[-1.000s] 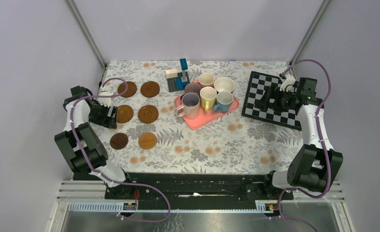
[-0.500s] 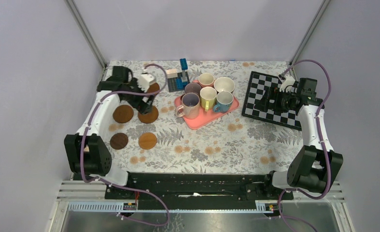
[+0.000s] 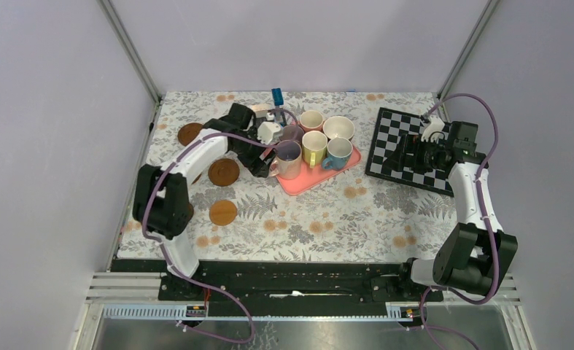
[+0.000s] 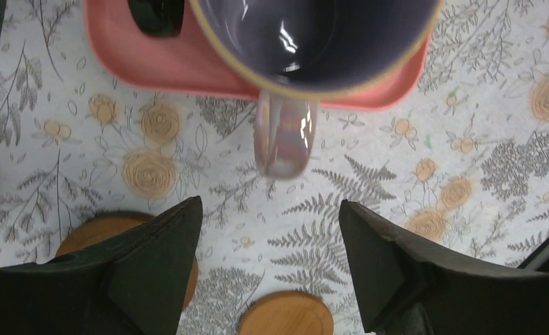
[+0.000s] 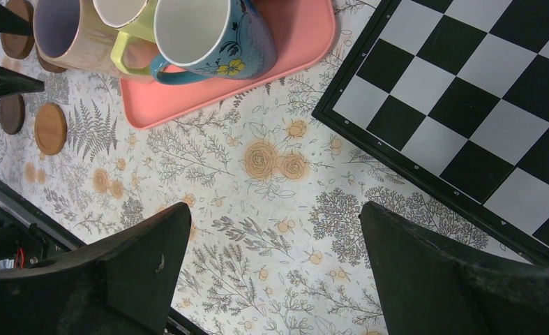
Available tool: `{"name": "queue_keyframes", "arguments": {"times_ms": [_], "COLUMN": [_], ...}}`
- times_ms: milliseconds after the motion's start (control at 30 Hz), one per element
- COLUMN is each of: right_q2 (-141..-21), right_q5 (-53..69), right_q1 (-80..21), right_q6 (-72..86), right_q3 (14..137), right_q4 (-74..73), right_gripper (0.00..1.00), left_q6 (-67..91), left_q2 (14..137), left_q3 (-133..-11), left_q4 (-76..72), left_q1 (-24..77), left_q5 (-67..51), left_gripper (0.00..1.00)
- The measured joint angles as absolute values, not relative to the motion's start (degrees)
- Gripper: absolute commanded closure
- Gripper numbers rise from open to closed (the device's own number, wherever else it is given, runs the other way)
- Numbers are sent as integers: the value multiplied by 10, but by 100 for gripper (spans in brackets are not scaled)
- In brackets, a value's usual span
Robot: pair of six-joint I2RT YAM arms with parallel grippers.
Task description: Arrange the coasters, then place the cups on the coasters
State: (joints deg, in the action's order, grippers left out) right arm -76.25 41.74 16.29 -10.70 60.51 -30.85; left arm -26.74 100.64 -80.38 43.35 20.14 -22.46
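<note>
The left hand [image 4: 270, 209] hangs low over the worktop [image 4: 411, 230], just beside the left edge of the pink tray [image 4: 153, 66]. Its two fingers are spread apart and there is nothing between them. The handle [image 4: 285, 139] of the pale pink cup [image 3: 287, 159] points toward the gap but is apart from both fingertips. This cup is purple inside and stands at the near left corner of the tray, with its handle reaching out over the tray's edge above the flowered cloth.

Close around it on the same tray we see the yellow cup [image 3: 314, 148], the light blue cup [image 5: 208, 35], the wide white cup [image 3: 338, 128] and the salmon pink cup [image 3: 311, 119]. The mauve cup [image 3: 292, 133] is partly hidden behind the left hand.

On the left part of the worktop, a dark brown coaster [image 3: 190, 133] lies toward the far side. An orange-brown coaster [image 3: 224, 172] lies nearer, close to the left hand, and a second orange-brown coaster [image 3: 223, 212] lies nearer again. In the right wrist view, another dark brown coaster [image 5: 11, 114] lies just beside this last one. The left arm covers the rest of that area, so we cannot count them all. The coasters we can see carry no cup.

The right hand [image 5: 275, 216] hovers above the chessboard [image 5: 467, 84] at the right side of the worktop. Its fingers are spread wide and it holds nothing.
</note>
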Motion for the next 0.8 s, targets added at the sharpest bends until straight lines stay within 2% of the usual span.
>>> {"name": "queue_keyframes", "arguments": {"times_ms": [300,633,800], "right_q2": [-759,-756,-756], "right_q5": [417,417,417], "right_q1": [163,163,163], "right_q6": [-107,-107,-107], "right_q3": [601,596,594], "right_q4": [-299,-294,-293], "right_gripper": [2,2,2], "left_q6": [-253,-230,-213], "left_q2": [1084,1129,1130], "left_q3": [-867,-874,-874], "left_q4": [418,416,407], "left_q1": [249,269,271], "left_q5": [-207,-203,-203], "left_gripper": [38,51,60]}}
